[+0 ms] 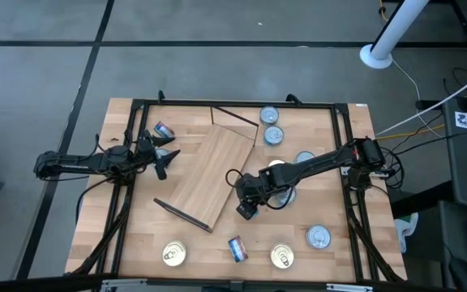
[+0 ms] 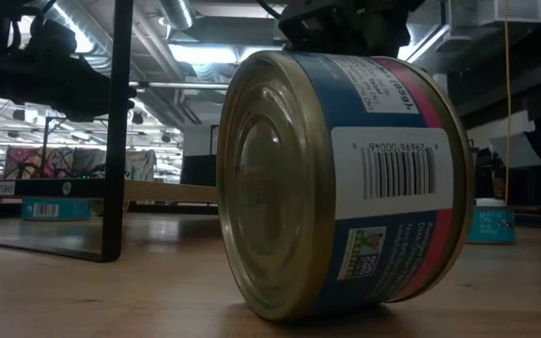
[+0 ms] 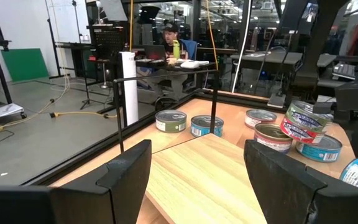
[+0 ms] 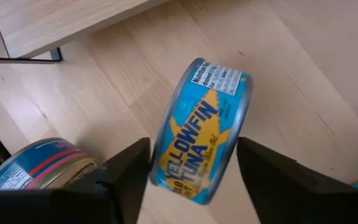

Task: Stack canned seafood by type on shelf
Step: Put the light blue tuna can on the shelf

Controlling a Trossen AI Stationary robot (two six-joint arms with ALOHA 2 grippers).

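Near the middle of the table (image 1: 136, 243), just past the shelf's lower right corner, the right gripper (image 4: 188, 165) holds a yellowfin tuna tin (image 4: 201, 130) above the wood. Its 2 fingers (image 4: 129, 168) are part open, 1 on each side of the tin, and both touch it. The shelf (image 1: 217, 174), a light plywood board with thin dark frame bars, lies tilted across the table centre and holds no tins.

To grip well, I judge the fingers should stay squarely on the tin's 2 flat faces; pressing on the curved wall could let it roll away. A blue and red labelled tin (image 4: 39, 165) sits just beside the left-hand finger in the wrist view, so the gripper should lift straight up to avoid nudging it.

Other tins are scattered: 2 silver-topped tins (image 1: 271, 126) near the far edge, 2 gold-lidded tins (image 1: 173, 254) near the front edge, and a labelled tin on its side (image 1: 237, 248) between them.

At the left side of the table, the left gripper (image 1: 162, 158) waits with fingers open and empty, next to another tin (image 1: 163, 130).

Dark frame bars run around the table's edges. Open wood lies between the right gripper and the shelf, giving a clear path.
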